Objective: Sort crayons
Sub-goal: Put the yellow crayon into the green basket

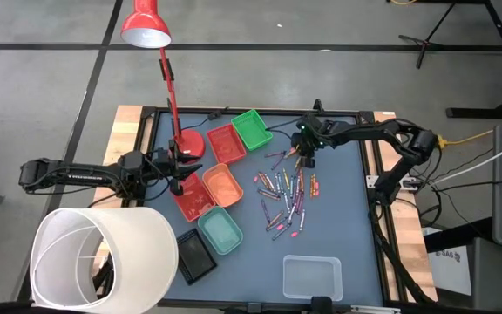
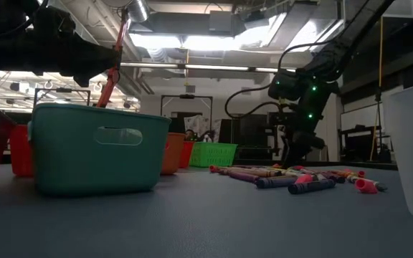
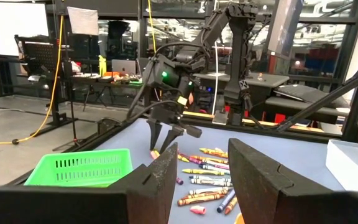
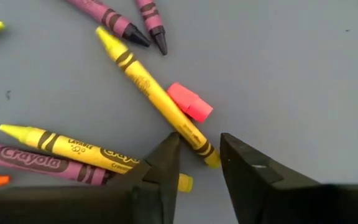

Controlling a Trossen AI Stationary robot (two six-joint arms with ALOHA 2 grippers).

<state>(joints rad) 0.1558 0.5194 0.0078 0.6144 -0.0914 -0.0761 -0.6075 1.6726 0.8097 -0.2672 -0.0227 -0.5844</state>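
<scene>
Fingers, right: right gripper [image 4: 199, 152] straddles the lower end of a yellow crayon [image 4: 151, 93], jaws set narrowly either side; I can't tell if the pads pinch it yet.
Fingers, left: left gripper [image 3: 201, 171] parted, nothing between, as I see it.
Right arm pos: reaches in from right of frame in high view, tip at top of the crayons [image 1: 288, 194], centre-right of table [image 1: 347, 227].
Left arm pos: mid-left in high view, over the red tray [image 1: 192, 197].
Pink stub [image 4: 190, 101]: touching the yellow crayon, approx mid-frame in right wrist view.
Trays: green tray [image 1: 252, 128] upper centre, orange tray [image 1: 223, 184] and teal tray [image 1: 220, 230] lower.
Lamp [image 1: 146, 26]: red, upper left.
</scene>
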